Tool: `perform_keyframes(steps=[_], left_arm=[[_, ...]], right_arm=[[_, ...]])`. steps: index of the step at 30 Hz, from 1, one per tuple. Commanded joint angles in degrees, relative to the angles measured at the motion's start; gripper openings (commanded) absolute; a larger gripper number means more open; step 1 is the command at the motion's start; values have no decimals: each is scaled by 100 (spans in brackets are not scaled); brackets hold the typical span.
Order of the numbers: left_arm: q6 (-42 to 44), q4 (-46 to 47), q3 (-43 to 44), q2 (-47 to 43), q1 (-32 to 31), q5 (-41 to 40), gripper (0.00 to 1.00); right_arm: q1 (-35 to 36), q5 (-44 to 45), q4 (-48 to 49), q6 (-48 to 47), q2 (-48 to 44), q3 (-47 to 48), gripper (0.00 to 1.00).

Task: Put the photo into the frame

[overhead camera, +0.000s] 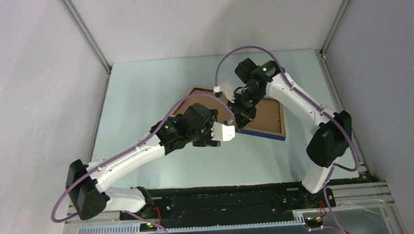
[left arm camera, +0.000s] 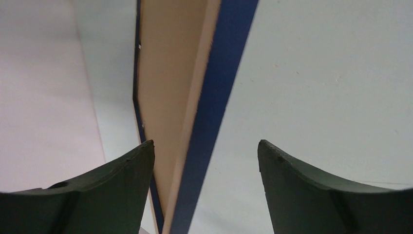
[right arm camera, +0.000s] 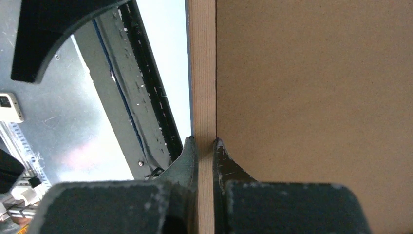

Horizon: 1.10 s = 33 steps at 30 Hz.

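The frame lies tilted at the middle of the table, its near edge showing dark blue and its wood-brown face up. A solid brown backing board fills it. My right gripper is shut on the frame's near rail; in the right wrist view the fingers pinch the wood rail, with the board beside it. My left gripper is open at the frame's near left corner. In the left wrist view the tan and blue rail runs between the jaws, close to the left finger. The photo is hidden.
The pale table is boxed in by white walls with metal posts at the back corners. A black base rail runs along the near edge and also shows in the right wrist view.
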Motion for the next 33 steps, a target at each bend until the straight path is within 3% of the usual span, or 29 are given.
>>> perform_keyframes(steps=[1, 10, 21, 25, 29, 33], left_arm=[[187, 234, 395, 225, -113, -94, 79], [177, 237, 775, 728, -219, -137, 62], [100, 88, 919, 687, -248, -185, 25], [29, -98, 977, 641, -258, -112, 2], [-105, -282, 1098, 529, -260, -7, 0], [-295, -458, 1272, 325, -262, 175, 0]], right_arm=[[-124, -535, -330, -94, -120, 370, 0], [-365, -831, -630, -221, -45, 499, 0], [-527, -768, -543, -73, -187, 480, 4], [-616, -725, -318, 144, -410, 432, 17], [-722, -613, 47, 382, -810, 181, 41], [-887, -410, 478, 700, -1327, -32, 58]])
